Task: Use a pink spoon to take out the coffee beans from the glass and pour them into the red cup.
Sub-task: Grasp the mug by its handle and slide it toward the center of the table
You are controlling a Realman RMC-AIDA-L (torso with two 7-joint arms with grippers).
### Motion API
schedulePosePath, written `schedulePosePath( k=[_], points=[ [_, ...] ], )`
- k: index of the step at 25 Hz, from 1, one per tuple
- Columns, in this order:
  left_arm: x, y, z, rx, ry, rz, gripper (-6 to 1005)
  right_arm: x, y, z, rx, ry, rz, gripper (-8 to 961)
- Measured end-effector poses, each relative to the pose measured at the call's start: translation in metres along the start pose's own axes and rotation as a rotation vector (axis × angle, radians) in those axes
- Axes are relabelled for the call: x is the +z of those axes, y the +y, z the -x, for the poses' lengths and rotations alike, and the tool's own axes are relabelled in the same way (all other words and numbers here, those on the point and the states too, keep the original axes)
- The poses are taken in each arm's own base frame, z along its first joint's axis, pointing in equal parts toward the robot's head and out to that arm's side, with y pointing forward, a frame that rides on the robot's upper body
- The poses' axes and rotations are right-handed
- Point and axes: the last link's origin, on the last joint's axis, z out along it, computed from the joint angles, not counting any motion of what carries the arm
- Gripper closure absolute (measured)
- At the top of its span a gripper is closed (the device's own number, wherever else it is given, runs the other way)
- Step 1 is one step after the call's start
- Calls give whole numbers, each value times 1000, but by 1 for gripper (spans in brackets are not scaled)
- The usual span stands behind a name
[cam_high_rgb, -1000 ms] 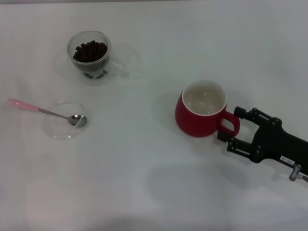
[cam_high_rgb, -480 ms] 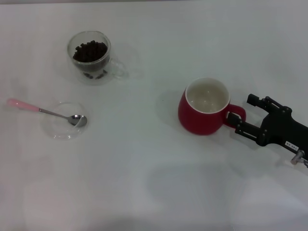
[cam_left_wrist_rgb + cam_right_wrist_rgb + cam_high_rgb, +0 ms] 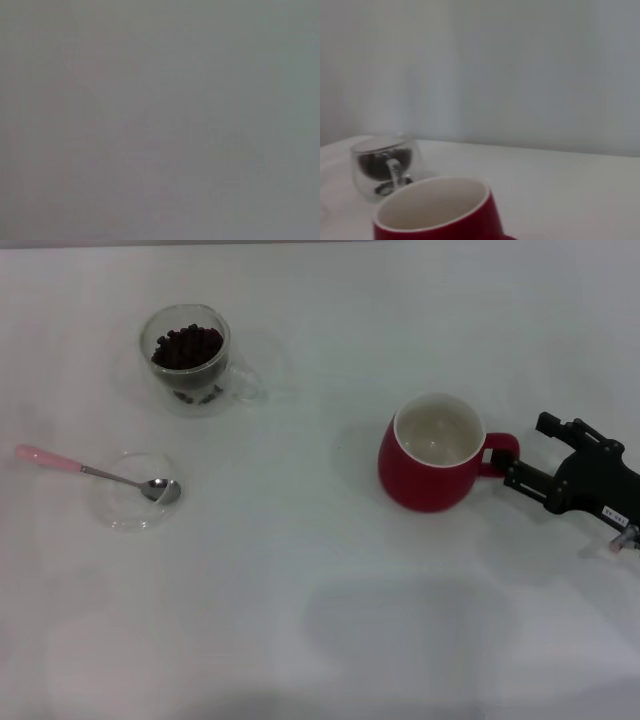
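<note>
The red cup [image 3: 433, 452] stands right of centre with its white inside bare and its handle pointing right; it also shows in the right wrist view [image 3: 437, 212]. My right gripper [image 3: 527, 451] is open just right of the handle, its near finger close to it. The glass [image 3: 187, 360] with coffee beans [image 3: 187, 345] stands at the far left, and shows in the right wrist view [image 3: 385, 167]. The pink spoon [image 3: 95, 472] lies left of centre, its bowl resting in a clear saucer [image 3: 120, 510]. The left gripper is out of view.
The white table top [image 3: 300, 620] bears only these things. The left wrist view shows only a plain grey blur. A pale wall stands behind the table in the right wrist view.
My right gripper has moved right and away from me. The red cup has shifted a little the same way and its handle has turned to point right.
</note>
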Motion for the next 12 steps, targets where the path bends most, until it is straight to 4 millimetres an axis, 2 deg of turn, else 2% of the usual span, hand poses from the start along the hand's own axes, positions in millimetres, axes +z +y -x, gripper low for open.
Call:
schedulePosePath(
  k=[8,12],
  points=[
    [0,-1,0,3,-2,-1,377,6,-1,2,-12,8,3,117],
    [0,-1,0,3,-1,-1,376,10,6,2,-25,14,50,234]
  ],
)
